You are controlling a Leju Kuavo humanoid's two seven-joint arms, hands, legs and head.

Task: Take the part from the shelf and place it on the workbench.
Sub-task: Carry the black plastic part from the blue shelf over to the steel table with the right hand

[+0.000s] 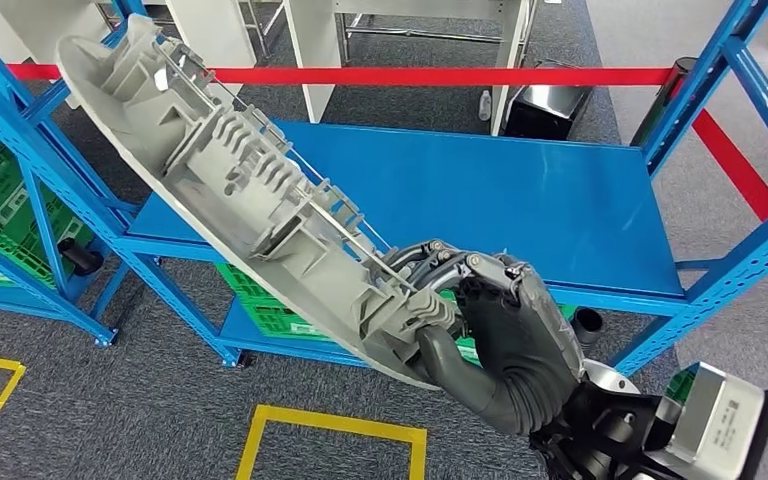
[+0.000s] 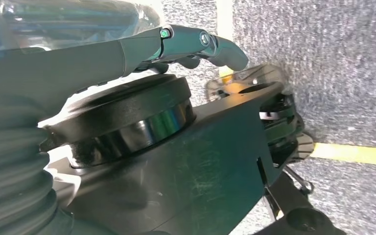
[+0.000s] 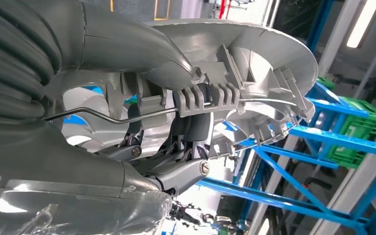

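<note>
The long grey ribbed part slants up-left; my right hand clamps its near end, fingers wrapped round.

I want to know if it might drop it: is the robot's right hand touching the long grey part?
Touching. The head view shows the right hand with its fingers wrapped around the grey part.

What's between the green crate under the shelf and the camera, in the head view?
The grey part, gripped by the right hand, crosses in front of the green crate.

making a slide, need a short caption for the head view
Right hand grips the long grey part, held tilted in front of the blue shelf.
</note>
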